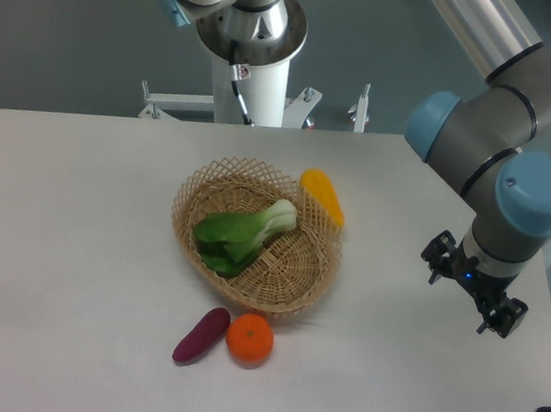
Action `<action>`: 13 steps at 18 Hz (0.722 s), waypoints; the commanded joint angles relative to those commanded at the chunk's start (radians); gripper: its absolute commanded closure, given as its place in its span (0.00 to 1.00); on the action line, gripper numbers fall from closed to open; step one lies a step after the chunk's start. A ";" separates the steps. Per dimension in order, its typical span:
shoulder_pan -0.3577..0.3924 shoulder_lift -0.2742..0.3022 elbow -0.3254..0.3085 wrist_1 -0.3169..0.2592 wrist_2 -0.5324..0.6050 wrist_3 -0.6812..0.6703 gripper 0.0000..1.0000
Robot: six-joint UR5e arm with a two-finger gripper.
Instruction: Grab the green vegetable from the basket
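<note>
Inside the basket (pixel 292 278) lies the green vegetable (pixel 242 234), dark leaves lower left, pale stem upper right. Well right of the basket hangs the gripper (pixel 473 294), empty and open. No writing shows.

end effector (pixel 473 294) fingers too small

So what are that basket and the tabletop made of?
The basket looks like woven wicker, light tan and matte: you can see interlaced strands and an open lattice rim. The tabletop is a smooth, pale, matte sheet, perhaps laminate or painted board; the picture cannot settle which.
</note>
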 joint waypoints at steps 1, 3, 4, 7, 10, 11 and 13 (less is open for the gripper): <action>-0.002 0.002 -0.003 0.002 0.000 -0.017 0.00; -0.009 0.003 -0.008 0.003 0.000 -0.052 0.00; -0.011 0.005 -0.009 0.006 0.000 -0.064 0.00; -0.026 0.014 -0.024 0.009 0.000 -0.098 0.00; -0.034 0.024 -0.035 0.008 0.000 -0.108 0.00; -0.035 0.028 -0.041 0.008 -0.003 -0.108 0.00; -0.049 0.035 -0.054 0.008 -0.002 -0.118 0.00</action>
